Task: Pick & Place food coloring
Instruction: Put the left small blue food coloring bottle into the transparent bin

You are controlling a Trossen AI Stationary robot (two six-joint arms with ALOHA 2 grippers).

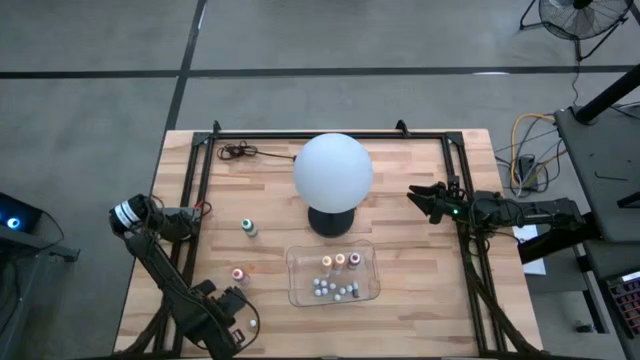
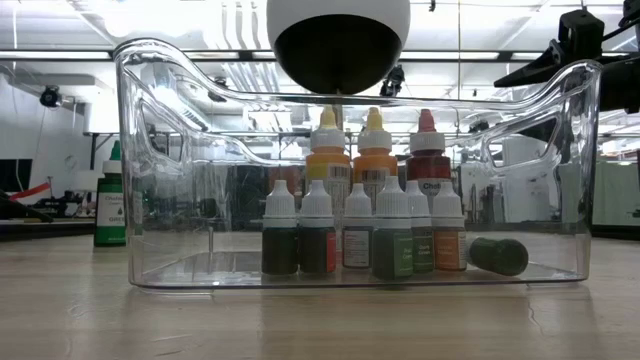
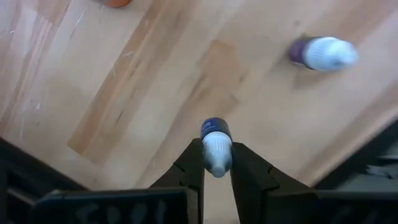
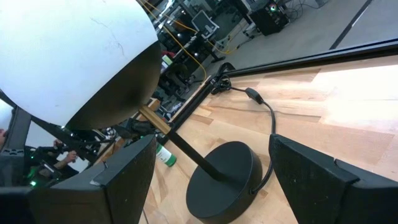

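Here the left pincer (image 3: 217,163), near the table (image 1: 420,310) edge left of the clear tray (image 1: 366,293), is clamped on a small white-capped, blue-bodied food coloring bottle (image 3: 216,144); the right pincer (image 4: 211,174) gapes empty beside the white globe (image 1: 333,170).

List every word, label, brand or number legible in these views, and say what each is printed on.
"Ch...": the start of a word on the dark red bottle's label in the clear tray; the rest is hidden.
Other bottle labels in the tray: too small to read.
Green bottle beside the tray: label blurred.
Bottle in the left claw: no label visible.
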